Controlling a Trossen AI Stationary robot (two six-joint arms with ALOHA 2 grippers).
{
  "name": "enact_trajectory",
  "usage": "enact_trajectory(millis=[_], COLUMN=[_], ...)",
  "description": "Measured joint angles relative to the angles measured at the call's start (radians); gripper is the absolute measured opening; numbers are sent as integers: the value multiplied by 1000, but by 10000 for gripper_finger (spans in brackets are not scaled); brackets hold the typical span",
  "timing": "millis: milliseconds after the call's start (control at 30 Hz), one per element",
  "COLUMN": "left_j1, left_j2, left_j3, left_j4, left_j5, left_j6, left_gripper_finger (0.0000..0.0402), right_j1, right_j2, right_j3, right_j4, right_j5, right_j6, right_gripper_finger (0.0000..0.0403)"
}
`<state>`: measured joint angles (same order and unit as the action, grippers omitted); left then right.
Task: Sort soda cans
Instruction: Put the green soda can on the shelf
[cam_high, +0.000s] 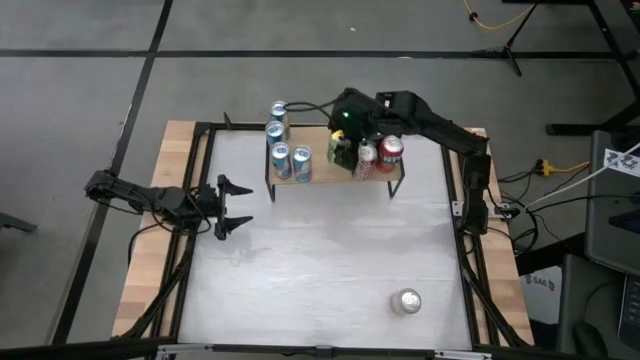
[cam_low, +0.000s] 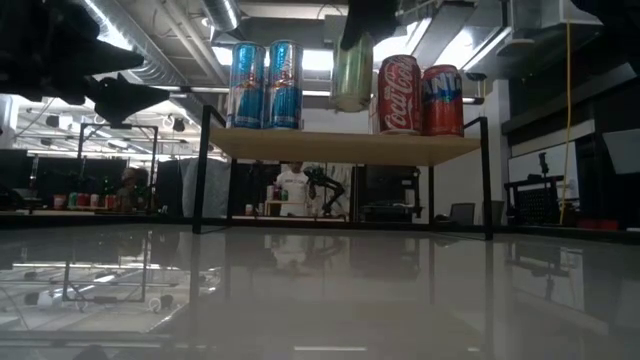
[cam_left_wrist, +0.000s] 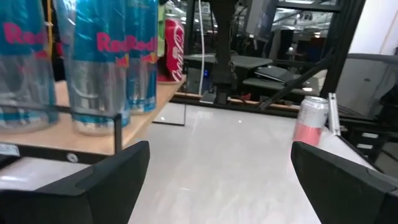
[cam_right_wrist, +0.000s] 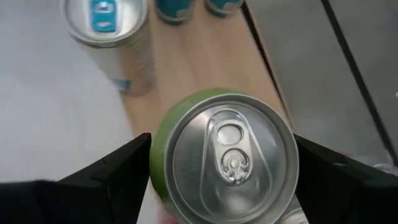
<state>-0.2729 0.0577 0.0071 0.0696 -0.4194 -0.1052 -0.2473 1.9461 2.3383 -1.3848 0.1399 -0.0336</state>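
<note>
Near edge: lone silver-and-pink can (cam_high: 407, 301) standing on table (cam_high: 330, 250), unsorted. Midway: left gripper (cam_high: 232, 207), fingers spread, empty. Far: right gripper (cam_high: 345, 140) clamped around green can (cam_right_wrist: 224, 155) above shelf (cam_low: 340, 146); risk of toppling adjacent red cans (cam_low: 420, 95) if released tilted.

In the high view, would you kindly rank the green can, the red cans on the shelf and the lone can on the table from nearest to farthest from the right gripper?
1. The green can, between the right gripper's fingers over the shelf.
2. The red cans, beside it at the shelf's right end.
3. The lone can, far off on the table's near right part.
</note>
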Motion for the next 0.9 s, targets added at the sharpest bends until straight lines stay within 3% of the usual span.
enact_trajectory(millis=[400, 667, 900], left_j1=[130, 227, 263], left_j2=[0, -1, 0], left_j3=[0, 0, 0], left_j4=[3, 3, -6], left_j5=[-3, 143, 179], left_j6=[89, 82, 81], left_gripper_finger=[386, 386, 386], right_j1=[-90, -154, -206], right_j2=[34, 71, 116], right_j3=[0, -3, -4], right_j4=[64, 101, 102], right_j5=[-1, -38, -68], right_j6=[-138, -218, -238], right_gripper_finger=[323, 323, 323])
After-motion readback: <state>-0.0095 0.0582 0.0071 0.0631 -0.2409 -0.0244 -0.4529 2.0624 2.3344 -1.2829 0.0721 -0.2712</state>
